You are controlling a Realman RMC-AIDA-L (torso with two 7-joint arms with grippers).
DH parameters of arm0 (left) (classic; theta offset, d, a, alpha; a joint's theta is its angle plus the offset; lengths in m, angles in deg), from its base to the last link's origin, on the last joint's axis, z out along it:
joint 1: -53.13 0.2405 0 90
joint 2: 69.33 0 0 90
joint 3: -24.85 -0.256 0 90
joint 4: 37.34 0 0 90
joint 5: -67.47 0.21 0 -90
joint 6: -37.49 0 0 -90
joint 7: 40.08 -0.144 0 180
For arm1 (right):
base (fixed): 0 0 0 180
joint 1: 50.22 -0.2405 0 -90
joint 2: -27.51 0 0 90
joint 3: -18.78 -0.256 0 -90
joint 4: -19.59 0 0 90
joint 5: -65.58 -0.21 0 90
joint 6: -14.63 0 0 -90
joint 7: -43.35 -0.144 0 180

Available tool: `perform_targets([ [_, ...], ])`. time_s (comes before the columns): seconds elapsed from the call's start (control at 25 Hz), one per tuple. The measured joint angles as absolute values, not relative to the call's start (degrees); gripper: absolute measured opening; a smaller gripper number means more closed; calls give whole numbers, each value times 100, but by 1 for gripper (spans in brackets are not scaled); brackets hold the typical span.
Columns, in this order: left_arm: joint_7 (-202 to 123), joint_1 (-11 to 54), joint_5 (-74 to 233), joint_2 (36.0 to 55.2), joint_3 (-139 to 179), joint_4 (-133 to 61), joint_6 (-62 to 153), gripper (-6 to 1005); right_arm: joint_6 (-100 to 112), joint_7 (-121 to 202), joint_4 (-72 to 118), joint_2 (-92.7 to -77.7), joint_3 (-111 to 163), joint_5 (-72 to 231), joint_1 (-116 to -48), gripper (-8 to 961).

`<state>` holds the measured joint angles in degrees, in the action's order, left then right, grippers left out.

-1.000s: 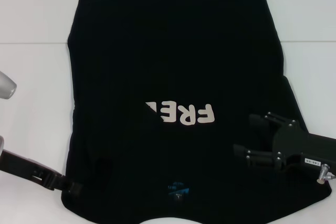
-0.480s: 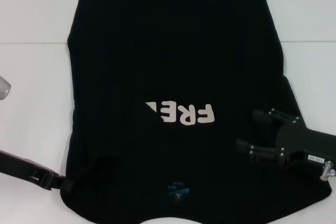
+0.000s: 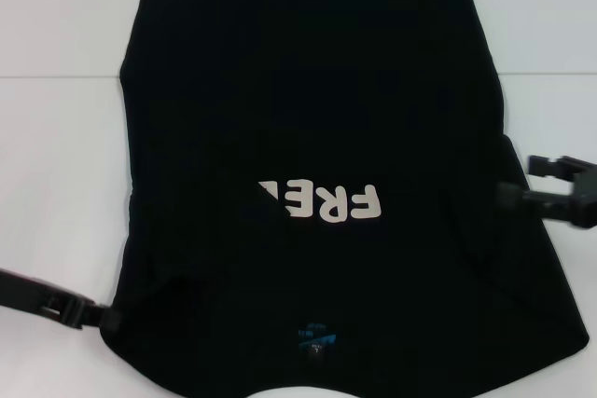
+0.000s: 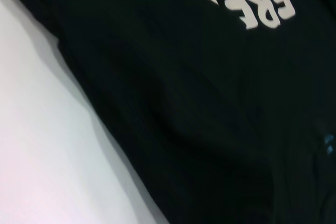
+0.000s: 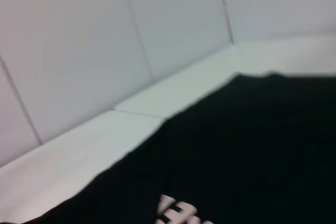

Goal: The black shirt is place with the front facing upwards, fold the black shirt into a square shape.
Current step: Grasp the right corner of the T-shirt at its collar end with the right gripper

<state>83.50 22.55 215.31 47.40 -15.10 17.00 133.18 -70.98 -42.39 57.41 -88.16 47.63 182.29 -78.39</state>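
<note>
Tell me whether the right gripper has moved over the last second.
Yes. The right gripper has pulled back toward the robot's right and slightly farther away, from beside the pale lettering to the edge of the black shirt.

Lab: bare white table point(image 3: 65, 156), panelled wall point(image 5: 105, 35)

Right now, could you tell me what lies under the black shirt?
The black shirt lies on a white table, bare around it. Anything beneath the cloth is covered.
</note>
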Motion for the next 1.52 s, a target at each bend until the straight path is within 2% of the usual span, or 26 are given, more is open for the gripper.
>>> perform_targets([
  [0.28, 8107, 2196, 21377, 4688, -820, 1660, 13623, 30, -7747, -7151, 6641, -8137, 5011, 19615, -8296, 946],
  [0.4, 8077, 2223, 21315, 4663, -719, 1657, 13681, 31, -8144, -8255, 7001, -8006, 5141, 20632, -8622, 947],
  [0.68, 8074, 2208, 21326, 4654, -716, 1592, 13630, 31, -8796, -8987, 7205, -8114, 5203, 22609, -9212, 945],
  [0.96, 8075, 2151, 21348, 4633, -737, 1528, 13597, 31, -8848, -9020, 7117, -8220, 5799, 22859, -9299, 944],
  [1.2, 8071, 2183, 21313, 4632, -710, 1502, 13511, 30, -8725, -9028, 6906, -8410, 5919, 22860, -9398, 943],
  [1.52, 8014, 2176, 21310, 4593, -700, 1311, 13496, 30, -8489, -9146, 6554, -8446, 5893, 22879, -9414, 941],
])
